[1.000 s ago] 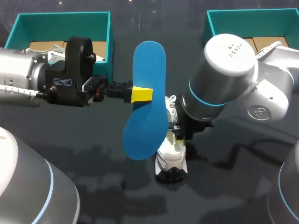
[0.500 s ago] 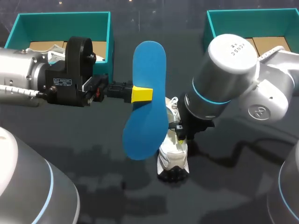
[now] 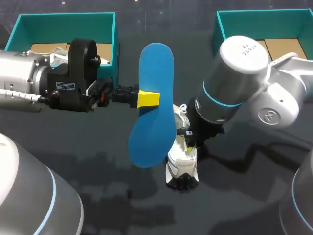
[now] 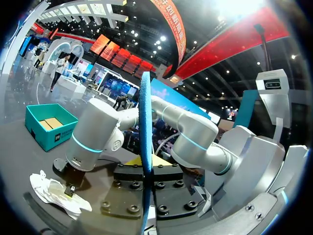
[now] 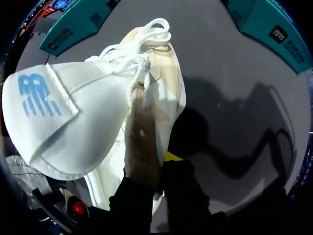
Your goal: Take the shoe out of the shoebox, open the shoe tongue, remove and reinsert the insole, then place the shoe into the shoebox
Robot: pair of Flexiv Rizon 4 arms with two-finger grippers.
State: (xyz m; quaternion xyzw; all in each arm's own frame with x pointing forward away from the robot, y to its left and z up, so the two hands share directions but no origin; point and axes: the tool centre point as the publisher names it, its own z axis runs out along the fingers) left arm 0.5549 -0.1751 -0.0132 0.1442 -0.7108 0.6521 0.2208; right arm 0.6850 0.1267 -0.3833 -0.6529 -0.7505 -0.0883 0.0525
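Nearest, the white sneaker (image 3: 182, 164) is lying on the dark table (image 3: 122, 205), its tongue (image 5: 58, 112) flopping open, and the right gripper (image 3: 190, 142) is pinching its side wall from above. At the sneaker's 10 o'clock, the left gripper (image 3: 146, 98) is clamping the blue insole (image 3: 152, 105) on edge in the air. Farther back, the teal left shoebox (image 3: 66, 19) is sitting at 11 o'clock and the teal right shoebox (image 3: 254, 17) at 1 o'clock.

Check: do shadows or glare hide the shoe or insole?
Head view: arm shadows darken the table beside the shoe; insole evenly lit. Left wrist view: bright glare above the insole, not on it. Right wrist view: heavy shadow beside the shoe only.
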